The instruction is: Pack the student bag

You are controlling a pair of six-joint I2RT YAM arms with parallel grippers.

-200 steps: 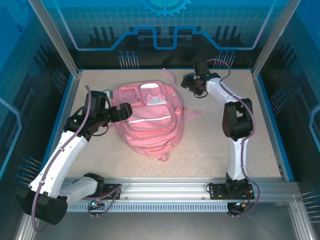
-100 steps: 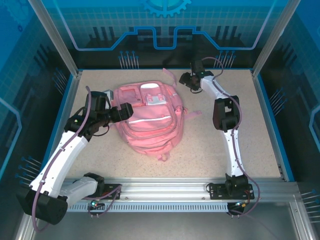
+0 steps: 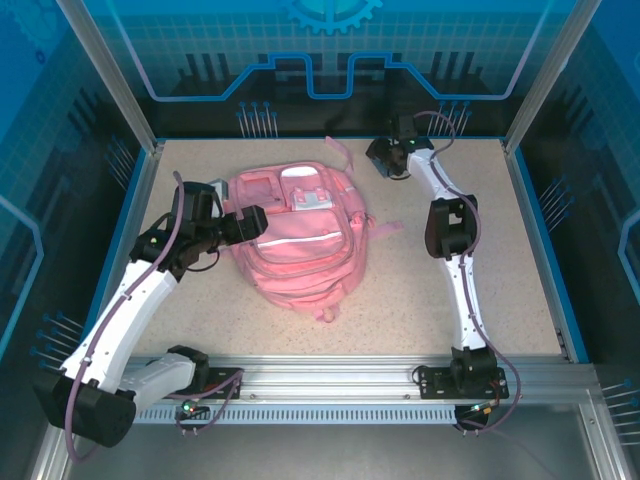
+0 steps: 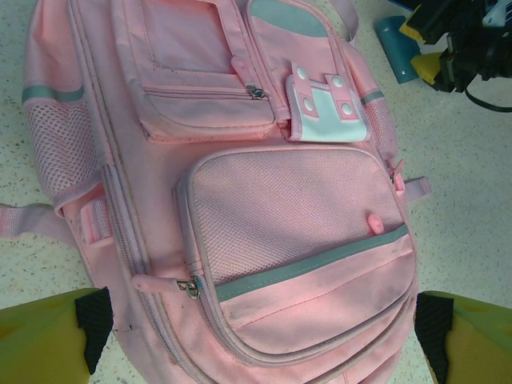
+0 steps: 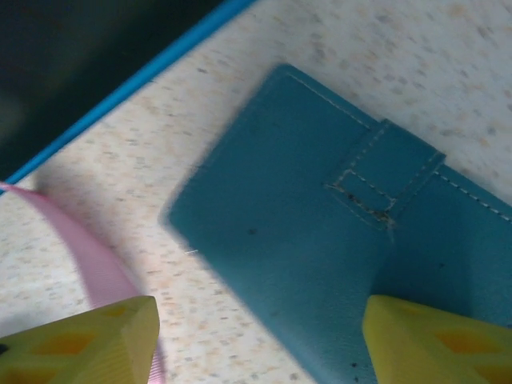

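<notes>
**Right arm stretches farther back**

Right arm has tucked its elbow in since a second ago, carrying the right gripper [image 3: 384,160] toward the far edge. The student bag [image 3: 300,240] lies front-up, left of centre on the table [image 3: 420,290]. Its long axis runs near-to-far, with the top pointing far.

From the left wrist, the left gripper [image 4: 256,320] spreads wide over the bag, empty.

From the right wrist, the jaws stand apart and empty over a flat blue case [image 5: 320,240] beside a pink strap [image 5: 88,256].
</notes>
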